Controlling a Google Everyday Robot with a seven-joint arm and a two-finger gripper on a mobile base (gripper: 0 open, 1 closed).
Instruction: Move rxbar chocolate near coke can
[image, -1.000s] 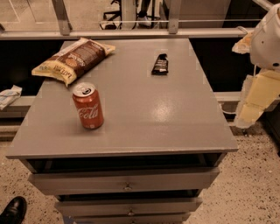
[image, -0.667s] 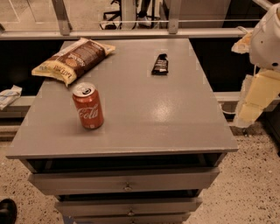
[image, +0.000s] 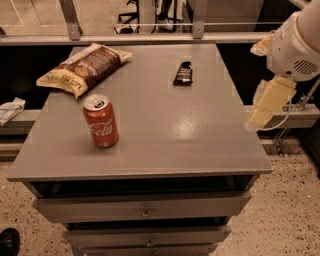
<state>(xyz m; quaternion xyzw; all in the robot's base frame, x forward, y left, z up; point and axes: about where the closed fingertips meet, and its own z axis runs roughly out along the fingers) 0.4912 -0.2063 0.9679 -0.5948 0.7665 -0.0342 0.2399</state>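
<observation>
**A:** Eyes on the rxbar chocolate (image: 183, 74): a small, flat, black rectangular wrapper with a slight gloss. It's lying flat toward the far edge of the counter (image: 165, 150), right of centre. There's pale lettering on it, too small to read.

**B:** And the coke can (image: 101, 121) stands upright well apart from it, on the near-left part of the top. Red aluminium, silver lid with the tab showing, white script on the side, and "Cola" is legible.

**A:** In the far-left corner there's a crinkled chip bag (image: 82, 68), brown with yellow edging, lying flat. I can't make out its print.

**B:** What about the surface?

**A:** It's a smooth matte grey top with a soft patch of reflected light right of the middle. Under the front edge there's a dark gap, then grey drawers (image: 100, 210) with small round knobs.

**B:** Where's the gripper (image: 265, 105)?

**A:** It's off the counter's right edge, hanging in the air beside it. It's cream-coloured, below a rounded white arm housing (image: 295, 45), and well clear of both bar and can. It's wide open.

**B:** And the room?

**A:** Speckled terrazzo floor (image: 295, 210), a pale ledge (image: 100, 39) running behind the counter, and the toe of a black shoe (image: 7, 242) at the bottom left.
</observation>
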